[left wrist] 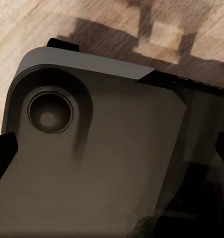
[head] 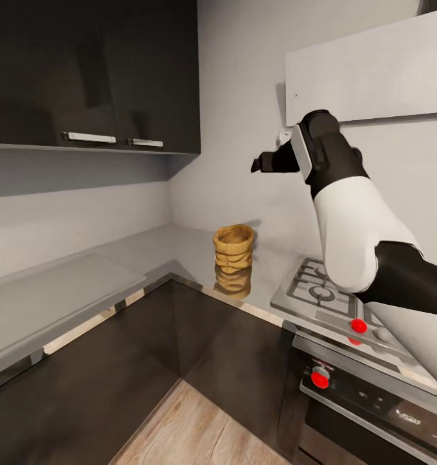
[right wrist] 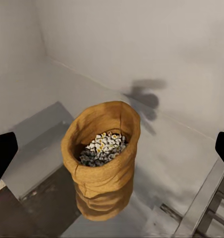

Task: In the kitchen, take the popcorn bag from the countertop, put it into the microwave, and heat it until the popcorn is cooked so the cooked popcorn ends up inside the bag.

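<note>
The kitchen corner has dark upper cabinets (head: 92,71) at the left over a glossy grey countertop (head: 63,290) that wraps toward a steel gas hob (head: 321,294) at the right. The popcorn bag (head: 233,248) stands upright on the countertop near the corner, just beside the hob, open-topped with small pale pieces (right wrist: 104,147) inside. It looks light, soft and crushable, so a gentle pinch across its wrinkled middle seems safest. The right gripper (head: 260,163) hangs raised above the bag, forearm reaching from the right, fingers spread wide and empty; the left gripper's fingers (left wrist: 2,156) are too dim to judge.
</note>
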Controlling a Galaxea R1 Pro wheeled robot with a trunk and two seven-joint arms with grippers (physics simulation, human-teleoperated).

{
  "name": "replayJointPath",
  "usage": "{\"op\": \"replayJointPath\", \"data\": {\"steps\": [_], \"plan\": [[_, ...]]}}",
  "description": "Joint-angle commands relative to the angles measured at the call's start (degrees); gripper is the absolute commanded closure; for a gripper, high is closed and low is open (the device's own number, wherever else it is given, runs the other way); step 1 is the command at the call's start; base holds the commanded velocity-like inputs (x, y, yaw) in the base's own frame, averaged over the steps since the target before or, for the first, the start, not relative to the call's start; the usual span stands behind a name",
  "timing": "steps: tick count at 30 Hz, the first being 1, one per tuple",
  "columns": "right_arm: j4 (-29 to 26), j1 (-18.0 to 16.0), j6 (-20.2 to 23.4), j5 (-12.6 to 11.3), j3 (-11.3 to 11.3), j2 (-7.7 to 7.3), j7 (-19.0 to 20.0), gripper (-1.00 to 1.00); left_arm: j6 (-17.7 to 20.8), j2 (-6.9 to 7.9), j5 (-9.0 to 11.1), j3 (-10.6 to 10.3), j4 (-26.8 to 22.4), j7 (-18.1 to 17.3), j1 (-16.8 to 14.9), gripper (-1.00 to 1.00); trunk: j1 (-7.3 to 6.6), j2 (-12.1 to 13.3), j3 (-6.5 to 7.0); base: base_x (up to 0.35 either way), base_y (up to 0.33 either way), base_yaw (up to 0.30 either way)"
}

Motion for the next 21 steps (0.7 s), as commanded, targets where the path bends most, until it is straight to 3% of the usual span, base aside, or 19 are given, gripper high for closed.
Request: {"op": "replayJointPath", "data": {"steps": [1, 5, 12, 21], "plan": [[0.7, -0.1, 0.2, 0.6, -0.4, 0.08, 0.5, -1.0, 0.0, -0.01, 0.3, 0.2, -0.1, -0.2, 0.0, -1.0, 0.0, 0.0, -0.06, 0.0, 0.0, 0.0], [4.0, -0.1, 0.2, 0.6, -0.4, 0.08, 0.7, -1.0, 0.0, -0.01, 0.3, 0.2, -0.1, -0.2, 0.0, -1.0, 0.0, 0.0, -0.06, 0.0, 0.0, 0.0], [4.8, -0.1, 0.2, 0.6, -0.4, 0.08, 0.7, -1.0, 0.1, -0.01, 0.3, 0.3, -0.1, -0.2, 0.0, -1.0, 0.0, 0.0, -0.06, 0.0, 0.0, 0.0], [9.4, -0.1, 0.2, 0.7, -0.4, 0.08, 0.6, -1.0, 0.1, 0.0, 0.3, 0.2, -0.1, -0.3, 0.0, -1.0, 0.0, 0.0, -0.06, 0.184, 0.0, 0.0]]}}
